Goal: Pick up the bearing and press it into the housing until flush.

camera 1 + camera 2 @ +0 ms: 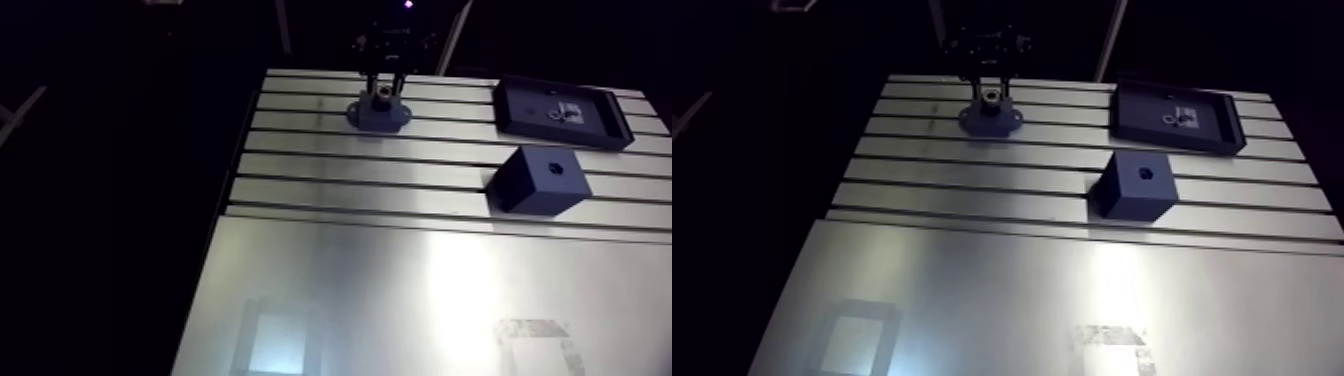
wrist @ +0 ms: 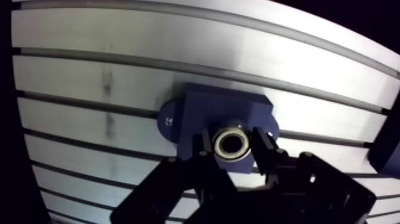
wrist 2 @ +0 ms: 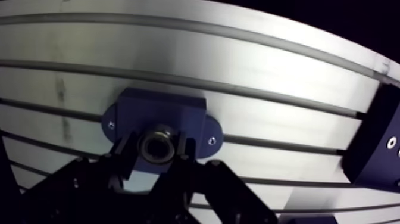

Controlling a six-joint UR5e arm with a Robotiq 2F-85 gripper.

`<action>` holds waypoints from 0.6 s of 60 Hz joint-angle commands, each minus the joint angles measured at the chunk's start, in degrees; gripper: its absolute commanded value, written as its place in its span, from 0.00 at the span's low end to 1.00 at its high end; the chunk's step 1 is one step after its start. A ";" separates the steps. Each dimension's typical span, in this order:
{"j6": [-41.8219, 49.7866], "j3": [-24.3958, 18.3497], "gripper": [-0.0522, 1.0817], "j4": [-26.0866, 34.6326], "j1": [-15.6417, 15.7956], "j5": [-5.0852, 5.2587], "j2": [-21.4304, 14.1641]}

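Now, in the arm view the gripper (image 1: 381,96) hangs right over the blue housing (image 1: 378,115) far back on the table (image 1: 400,200), and in the wrist view its fingers (image 2: 263,149) squeeze the bearing (image 2: 230,143) over the housing's middle, so I think a straight push down comes next.

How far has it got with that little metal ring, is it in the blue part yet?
The pick-up looks done: the gripper is shut on the bearing. In hand: it holds the bearing right over the middle of the blue housing. Left: pressing it in until flush. Whether it has started into the hole, I cannot tell from these views.
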 commanded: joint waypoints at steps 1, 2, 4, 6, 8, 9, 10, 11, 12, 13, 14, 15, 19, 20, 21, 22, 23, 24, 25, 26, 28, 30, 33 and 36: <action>0.00 0.08 0.62 -0.02 0.03 0.13 0.14; 0.00 0.08 0.62 -0.02 0.03 0.19 0.14; 0.00 0.08 0.62 -0.02 0.03 0.13 0.14; 0.00 0.16 0.62 -0.02 0.03 0.12 0.14; 0.00 0.24 0.62 -0.02 0.03 0.04 0.21; 0.00 0.26 0.62 -0.02 0.03 0.03 0.22; 0.00 0.26 0.62 -0.02 0.03 0.03 0.22; 0.00 0.26 0.62 -0.02 0.03 0.03 0.22; 0.00 0.26 0.62 -0.02 0.03 0.03 0.22; 0.00 0.26 0.62 -0.02 0.03 0.03 0.22; 0.00 0.26 0.62 -0.02 0.03 0.03 0.22; 0.00 0.33 0.62 -0.02 0.10 0.03 0.22; -0.01 0.35 0.62 -0.02 0.28 -0.05 0.30; -0.01 0.35 0.62 -0.02 0.28 -0.05 0.30; -0.08 0.42 0.62 -0.02 0.29 -0.06 0.31; -0.09 0.43 0.62 -0.02 0.29 -0.06 0.31; -0.09 0.43 0.62 -0.02 0.29 -0.06 0.31; -0.09 0.43 0.62 -0.02 0.37 -0.06 0.31; -0.09 0.43 0.62 -0.02 0.37 -0.06 0.31; -0.16 0.43 0.62 -0.02 0.38 -0.06 0.31; -0.17 0.43 0.62 -0.02 0.38 -0.06 0.31; -0.18 0.43 0.62 -0.02 0.38 -0.06 0.31; -0.25 0.43 0.62 -0.02 0.38 -0.06 0.31; -0.26 0.43 0.62 -0.02 0.38 -0.06 0.31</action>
